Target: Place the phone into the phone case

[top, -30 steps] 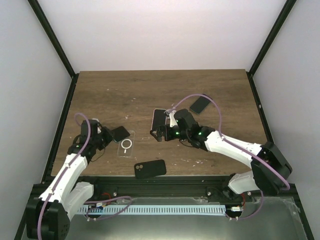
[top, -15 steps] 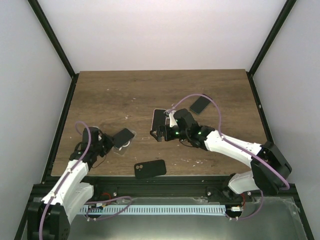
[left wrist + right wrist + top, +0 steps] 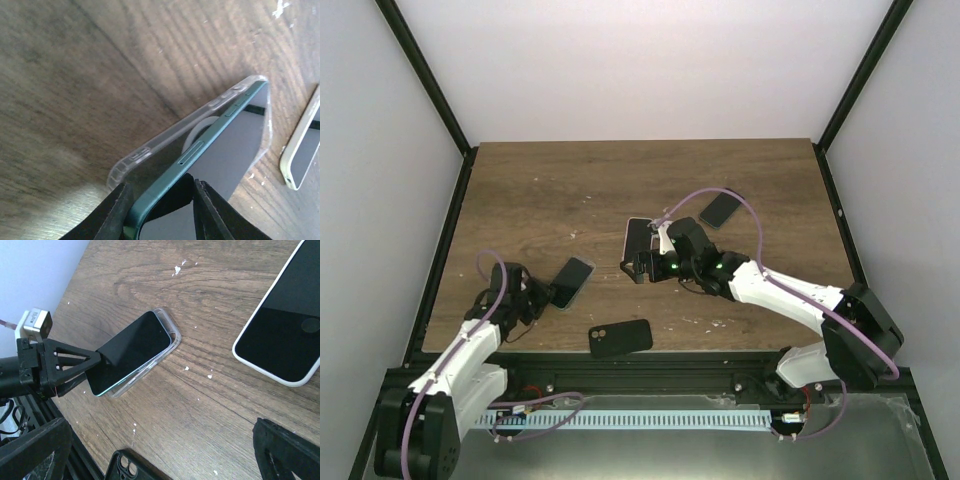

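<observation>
The dark green phone (image 3: 572,280) lies tilted on the clear phone case (image 3: 150,369), its far end down in the case and its near corner raised. In the left wrist view the phone's edge (image 3: 215,132) runs over the case's clear rim (image 3: 132,162). My left gripper (image 3: 542,297) straddles that near corner (image 3: 161,186). Its jaws stand slightly apart, with a gap on the screen side. My right gripper (image 3: 638,265) hovers open above the table's middle (image 3: 160,450), with nothing between its fingers.
A white-rimmed phone (image 3: 638,236) lies face up just beyond my right gripper. A black case with a camera cut-out (image 3: 620,338) sits near the front edge. Another dark phone (image 3: 719,210) rests at the back right. Black frame rails border the table.
My left arm moved toward the near side and laid the phone over the clear case, covering its ring. Its jaws have loosened. The right arm has not moved.
</observation>
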Robot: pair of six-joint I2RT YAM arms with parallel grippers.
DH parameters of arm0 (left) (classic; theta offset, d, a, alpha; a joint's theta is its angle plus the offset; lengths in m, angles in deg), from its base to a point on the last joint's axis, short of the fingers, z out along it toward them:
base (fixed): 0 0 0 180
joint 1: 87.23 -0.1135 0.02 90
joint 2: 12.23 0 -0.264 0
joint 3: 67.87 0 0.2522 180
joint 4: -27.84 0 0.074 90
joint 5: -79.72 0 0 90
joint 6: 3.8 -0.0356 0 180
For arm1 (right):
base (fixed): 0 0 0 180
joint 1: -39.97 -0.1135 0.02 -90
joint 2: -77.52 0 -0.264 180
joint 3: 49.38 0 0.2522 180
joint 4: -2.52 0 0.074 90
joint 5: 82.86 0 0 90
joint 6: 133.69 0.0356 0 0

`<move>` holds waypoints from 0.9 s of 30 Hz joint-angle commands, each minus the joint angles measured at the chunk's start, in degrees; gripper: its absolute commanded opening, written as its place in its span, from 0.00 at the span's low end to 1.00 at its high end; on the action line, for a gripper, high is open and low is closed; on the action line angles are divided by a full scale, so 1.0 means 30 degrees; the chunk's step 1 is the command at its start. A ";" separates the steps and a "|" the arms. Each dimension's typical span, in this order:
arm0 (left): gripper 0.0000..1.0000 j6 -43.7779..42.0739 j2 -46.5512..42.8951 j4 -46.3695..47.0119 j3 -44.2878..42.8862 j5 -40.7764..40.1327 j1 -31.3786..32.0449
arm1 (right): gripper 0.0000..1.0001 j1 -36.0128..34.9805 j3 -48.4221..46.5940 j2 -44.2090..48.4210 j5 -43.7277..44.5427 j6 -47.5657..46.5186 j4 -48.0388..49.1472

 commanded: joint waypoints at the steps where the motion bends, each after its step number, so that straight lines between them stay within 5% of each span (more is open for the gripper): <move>1: 0.36 0.0412 0.0413 0.0680 0.0419 0.0368 -0.0042 | 1.00 -0.0114 -0.0799 0.0260 0.0159 -0.0042 -0.0346; 16: 0.56 0.0173 0.1509 0.0500 0.0006 0.0800 0.0167 | 1.00 -0.0112 -0.1054 -0.0199 -0.0159 0.0199 -0.0298; 27: 0.73 -0.0921 0.1522 -0.4356 -0.2643 -0.1644 0.0195 | 1.00 -0.0114 -0.1123 -0.0235 -0.0197 0.0337 -0.0412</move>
